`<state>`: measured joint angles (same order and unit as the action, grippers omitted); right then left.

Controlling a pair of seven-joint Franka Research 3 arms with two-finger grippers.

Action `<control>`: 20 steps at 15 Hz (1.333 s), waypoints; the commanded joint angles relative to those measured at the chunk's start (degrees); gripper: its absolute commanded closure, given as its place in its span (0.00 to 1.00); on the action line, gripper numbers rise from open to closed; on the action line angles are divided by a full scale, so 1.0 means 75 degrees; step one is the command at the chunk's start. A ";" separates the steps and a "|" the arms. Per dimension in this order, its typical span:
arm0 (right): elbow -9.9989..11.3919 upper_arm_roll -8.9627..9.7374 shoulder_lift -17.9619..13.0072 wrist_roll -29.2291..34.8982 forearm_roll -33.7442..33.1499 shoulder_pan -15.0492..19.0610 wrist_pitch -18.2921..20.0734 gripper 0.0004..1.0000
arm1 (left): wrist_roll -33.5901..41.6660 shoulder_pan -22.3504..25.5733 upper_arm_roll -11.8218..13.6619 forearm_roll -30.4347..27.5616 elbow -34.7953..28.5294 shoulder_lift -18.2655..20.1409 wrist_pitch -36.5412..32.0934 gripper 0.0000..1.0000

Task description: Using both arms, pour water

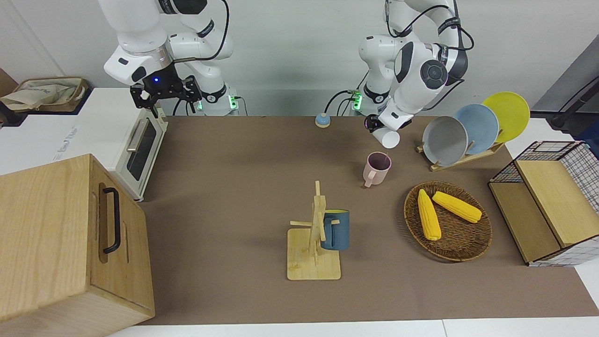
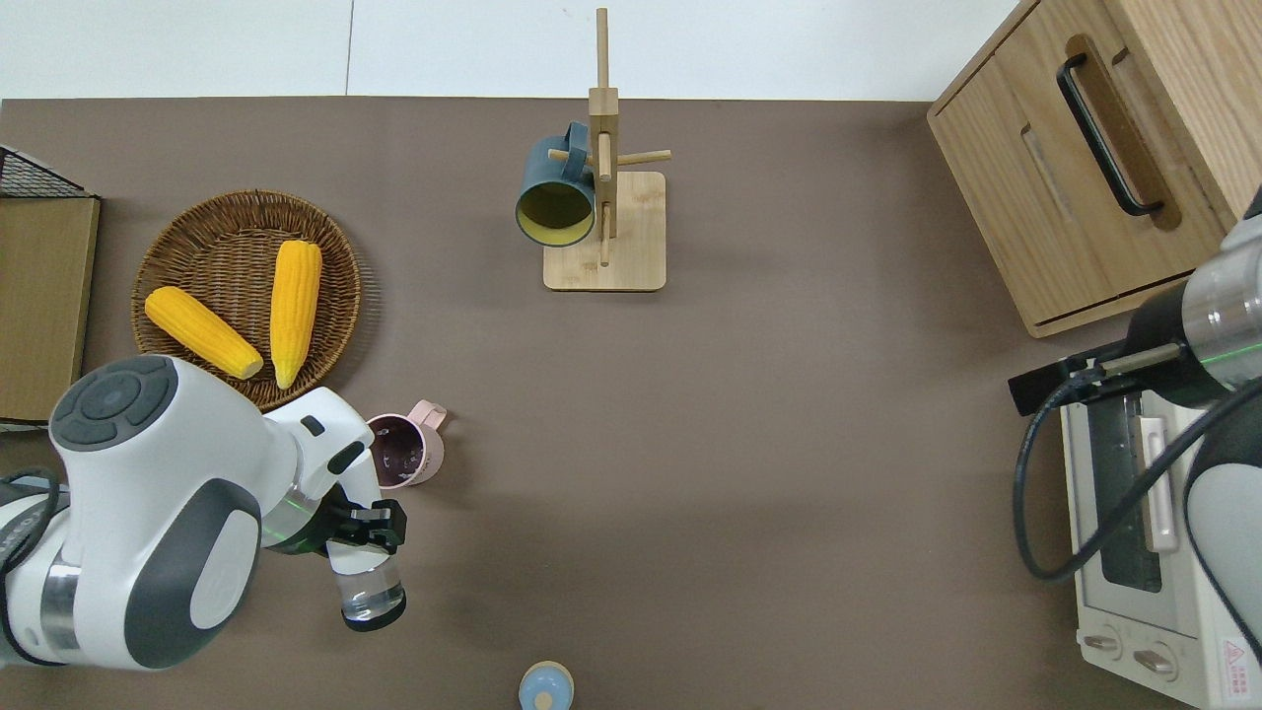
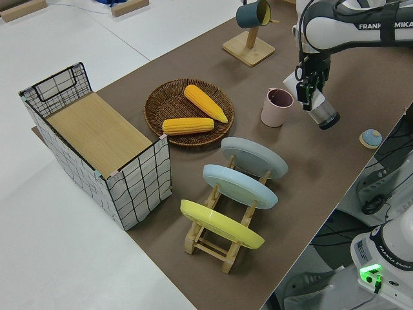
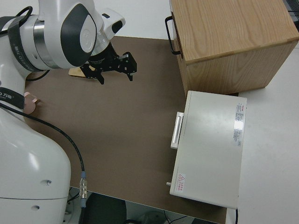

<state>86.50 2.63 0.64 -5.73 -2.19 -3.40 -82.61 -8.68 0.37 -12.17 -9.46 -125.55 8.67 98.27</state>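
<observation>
Left gripper point(image 2: 367, 528): fingers clamped on tilted white-and-clear container point(image 2: 368, 590), at 6 o'clock of pink mug point(image 2: 404, 451).
Right gripper point(image 4: 115, 67): parked, fingers spread, holding nothing.

"FRANKA EMIKA" is printed on the forearm of the left arm point(image 3: 361, 24) at the upper right of the left side view, and again on that arm's base point(image 3: 385, 255) at the lower right. The toaster oven point(image 4: 210, 147) carries a red warning triangle; its label text is unreadable.
</observation>
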 commanded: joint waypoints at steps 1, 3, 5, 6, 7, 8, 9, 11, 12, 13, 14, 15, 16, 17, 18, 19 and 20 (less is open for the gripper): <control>-0.0014 0.0013 -0.0038 -0.0079 0.0117 0.0044 -0.0001 0.01 | -0.0144 -0.0050 0.0029 0.0136 0.0321 -0.0055 -0.0411 1.00; -0.0014 0.0013 -0.0038 -0.0079 0.0117 0.0044 -0.0001 0.01 | -0.0155 -0.0061 0.0029 0.0136 0.0322 -0.0055 -0.0458 1.00; -0.0014 0.0013 -0.0038 -0.0079 0.0117 0.0044 -0.0012 0.01 | -0.0167 -0.0073 0.0029 0.0136 0.0322 -0.0055 -0.0458 1.00; -0.0014 0.0013 -0.0038 -0.0091 0.0117 0.0044 -0.0001 0.01 | -0.0167 -0.0073 0.0029 0.0136 0.0322 -0.0055 -0.0458 1.00; -0.0014 0.0013 -0.0038 -0.0091 0.0117 0.0044 -0.0012 0.01 | -0.0179 -0.0085 0.0029 0.0136 0.0322 -0.0055 -0.0458 1.00; -0.0014 0.0013 -0.0038 -0.0079 0.0117 0.0044 -0.0001 0.01 | -0.0190 -0.0097 0.0029 0.0136 0.0322 -0.0055 -0.0492 1.00; -0.0014 0.0013 -0.0038 -0.0079 0.0117 0.0044 -0.0001 0.01 | -0.0190 -0.0108 0.0029 0.0136 0.0322 -0.0055 -0.0504 1.00; -0.0014 0.0013 -0.0038 -0.0079 0.0117 0.0044 -0.0001 0.01 | -0.0190 -0.0120 0.0006 0.0136 0.0310 -0.0055 -0.0563 1.00; -0.0014 0.0013 -0.0038 -0.0091 0.0117 0.0032 -0.0001 0.01 | -0.0190 -0.0120 -0.0006 0.0136 0.0310 -0.0055 -0.0563 1.00; -0.0014 0.0013 -0.0038 -0.0079 0.0117 0.0043 -0.0001 0.01 | -0.0190 -0.0132 -0.0029 0.0136 0.0310 -0.0066 -0.0563 1.00; -0.0014 0.0013 -0.0038 -0.0079 0.0117 0.0044 -0.0001 0.01 | -0.0190 -0.0132 -0.0041 0.0136 0.0310 -0.0067 -0.0563 1.00; -0.0014 0.0013 -0.0038 -0.0079 0.0117 0.0044 -0.0001 0.01 | -0.0190 -0.0132 -0.0041 0.0124 0.0310 -0.0067 -0.0563 1.00; -0.0014 0.0013 -0.0038 -0.0079 0.0117 0.0044 -0.0012 0.01 | -0.0190 -0.0132 -0.0041 0.0124 0.0310 -0.0067 -0.0563 1.00; -0.0014 0.0013 -0.0038 -0.0079 0.0117 0.0044 -0.0001 0.01 | -0.0190 -0.0132 -0.0041 0.0112 0.0310 -0.0067 -0.0563 1.00; -0.0014 0.0013 -0.0038 -0.0079 0.0117 0.0044 -0.0001 0.01 | -0.0190 -0.0120 -0.0041 0.0112 0.0298 -0.0067 -0.0563 1.00; -0.0014 0.0013 -0.0038 -0.0079 0.0117 0.0044 -0.0001 0.01 | -0.0190 -0.0132 -0.0041 0.0112 0.0310 -0.0067 -0.0563 1.00; -0.0014 0.0013 -0.0038 -0.0079 0.0117 0.0044 -0.0012 0.01 | -0.0202 -0.0132 -0.0041 0.0112 0.0310 -0.0067 -0.0552 1.00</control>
<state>86.49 2.63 0.64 -5.73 -2.19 -3.40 -82.61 -8.86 0.23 -12.86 -9.45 -125.25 8.35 96.33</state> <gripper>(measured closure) 0.013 0.366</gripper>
